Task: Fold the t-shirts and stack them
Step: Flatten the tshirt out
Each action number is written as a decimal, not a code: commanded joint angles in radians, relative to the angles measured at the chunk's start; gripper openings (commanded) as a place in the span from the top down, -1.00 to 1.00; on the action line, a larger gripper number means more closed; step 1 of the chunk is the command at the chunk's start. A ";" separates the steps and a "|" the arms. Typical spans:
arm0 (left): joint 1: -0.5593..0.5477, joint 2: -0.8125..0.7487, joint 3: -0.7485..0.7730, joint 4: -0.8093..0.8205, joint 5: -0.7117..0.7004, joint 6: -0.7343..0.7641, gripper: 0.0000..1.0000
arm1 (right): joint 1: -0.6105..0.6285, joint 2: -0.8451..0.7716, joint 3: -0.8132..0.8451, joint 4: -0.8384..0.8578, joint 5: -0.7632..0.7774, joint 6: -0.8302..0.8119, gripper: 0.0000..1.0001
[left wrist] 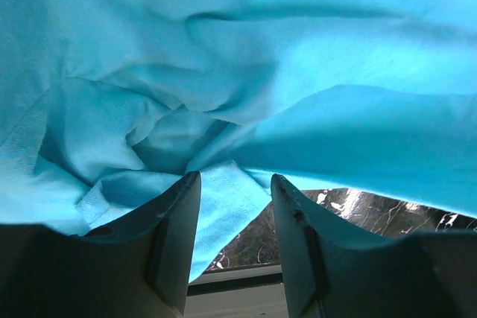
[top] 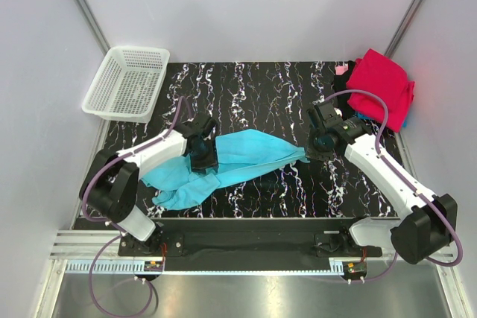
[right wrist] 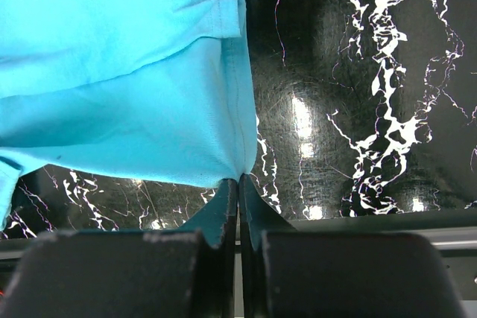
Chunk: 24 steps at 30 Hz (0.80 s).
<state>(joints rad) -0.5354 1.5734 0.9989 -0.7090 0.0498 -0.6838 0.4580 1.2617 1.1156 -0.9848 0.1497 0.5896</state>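
Currently the turquoise t-shirt [top: 238, 156] lies stretched in a long band across the near half of the black marbled table [top: 261, 87], with one arm at each of its ends.

Right gripper [right wrist: 238, 184]: at the shirt's right tip, clenched tight on the hemmed corner. The fingers meet with the cloth edge pinched between them. From that corner the cloth runs away taut, and in the right wrist view the marble shows beneath its lower edge.

Left gripper [left wrist: 235, 180]: over the shirt's left part, where the cloth is bunched and wrinkled. Its jaws stand apart. A loose flap hangs between them against one finger, with table showing in the remaining gap, so nothing is pinched.

The shirt's left end spreads in loose folds beside the left arm's base.

Crimson t-shirt [top: 380, 83]: well apart, beyond the shirt's right tip, on top of a small heap. Blue cloth [top: 403, 120] shows under its near edge and pink cloth [top: 341, 70] at its far-left side.

White mesh basket [top: 104, 83]: well apart, beyond the shirt's left end, upright, its mesh floor in plain view.
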 commanded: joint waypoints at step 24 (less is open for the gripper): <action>0.003 0.091 -0.023 0.014 0.002 0.038 0.35 | 0.010 -0.013 -0.013 0.002 0.039 0.012 1.00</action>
<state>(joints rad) -0.5350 1.6524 0.9710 -0.7166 0.0555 -0.6655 0.4583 1.2617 1.1049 -0.9848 0.1665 0.5922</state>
